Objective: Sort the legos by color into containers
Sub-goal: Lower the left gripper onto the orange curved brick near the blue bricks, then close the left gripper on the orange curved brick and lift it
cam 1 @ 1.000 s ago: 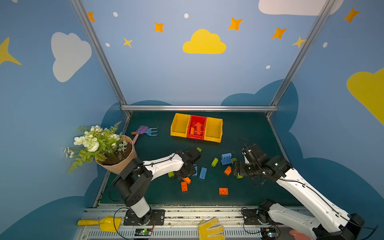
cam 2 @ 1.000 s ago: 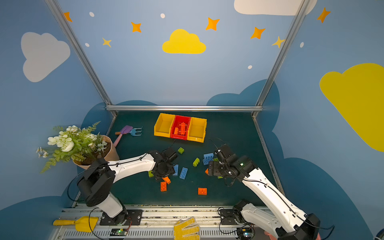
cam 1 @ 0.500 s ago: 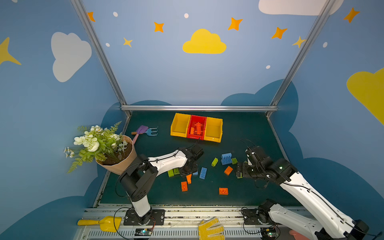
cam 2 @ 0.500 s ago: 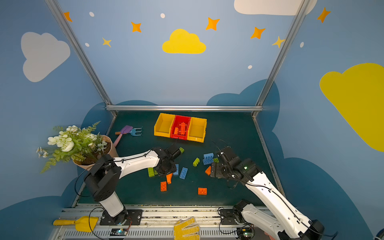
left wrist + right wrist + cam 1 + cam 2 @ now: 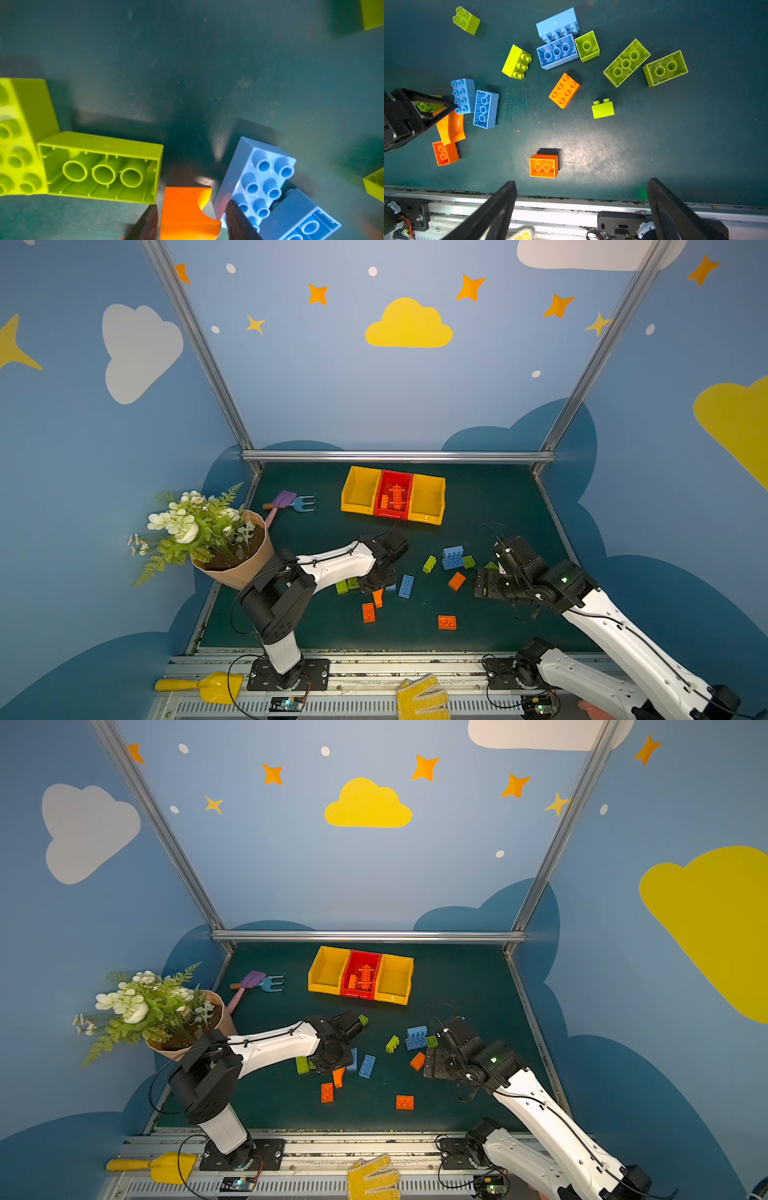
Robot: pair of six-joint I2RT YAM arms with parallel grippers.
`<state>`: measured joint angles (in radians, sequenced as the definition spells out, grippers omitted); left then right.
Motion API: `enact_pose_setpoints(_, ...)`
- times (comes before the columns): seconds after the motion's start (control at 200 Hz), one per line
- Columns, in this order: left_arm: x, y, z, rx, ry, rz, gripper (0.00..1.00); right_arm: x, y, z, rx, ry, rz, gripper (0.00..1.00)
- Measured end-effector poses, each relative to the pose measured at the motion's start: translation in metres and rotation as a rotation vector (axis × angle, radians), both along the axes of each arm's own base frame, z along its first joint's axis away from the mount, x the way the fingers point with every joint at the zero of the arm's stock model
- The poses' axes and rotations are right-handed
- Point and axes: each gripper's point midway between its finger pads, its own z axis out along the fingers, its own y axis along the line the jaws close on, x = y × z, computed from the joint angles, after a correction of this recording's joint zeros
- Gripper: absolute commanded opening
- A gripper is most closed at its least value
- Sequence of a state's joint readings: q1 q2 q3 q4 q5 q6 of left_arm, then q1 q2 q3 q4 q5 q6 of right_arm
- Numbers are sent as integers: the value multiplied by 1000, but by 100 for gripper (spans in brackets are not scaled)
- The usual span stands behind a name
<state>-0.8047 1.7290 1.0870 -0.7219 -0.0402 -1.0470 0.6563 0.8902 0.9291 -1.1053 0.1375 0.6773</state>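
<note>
The fingers [image 5: 149,223] of my left gripper [image 5: 191,204] straddle a curved orange lego [image 5: 185,209] at the bottom edge of the left wrist view. One pad is against its side and a sliver of gap shows at the other, so I cannot tell whether I truly have it clamped. Lime green legos [image 5: 99,168] lie to its left and light blue legos [image 5: 259,178] to its right, all on the dark mat [image 5: 187,62]. My right gripper [image 5: 582,181] hangs spread wide and empty low in the right wrist view, with an orange lego [image 5: 544,166] just above it in the frame. Further out, in the upper middle of both top views, the containers sit in a row. Only the red bin [image 5: 388,515] holds anything, a few orange pieces [image 5: 397,497], while the two yellow bins [image 5: 359,493] look bare. I judge the sort barely begun: the orange is partly in, and every green and blue brick in view is yet to go.
</note>
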Motion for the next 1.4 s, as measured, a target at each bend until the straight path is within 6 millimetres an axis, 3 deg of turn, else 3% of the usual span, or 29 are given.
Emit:
enact_pose_setpoints(0.195,-1,2,0,5,-18,-9,53,-4,-3,1,1,3,-6,95)
enact_pose_setpoints(0.455,-22,15,-3,44,11,-58,73,-4,-3,1,2,5,-11,96)
enact_pose_setpoints(0.646,-34,23,1,45,10,-92,73,-4,-3,0,-1,10,-13,95)
enact_pose_setpoints(1.181,-22,8,-17,48,17,-124,56,-5,-4,-1,-9,16,-15,95)
enact_pose_setpoints(1.401,-17,2,-17,39,9,-133,34,-7,-7,0,-15,17,-20,95)
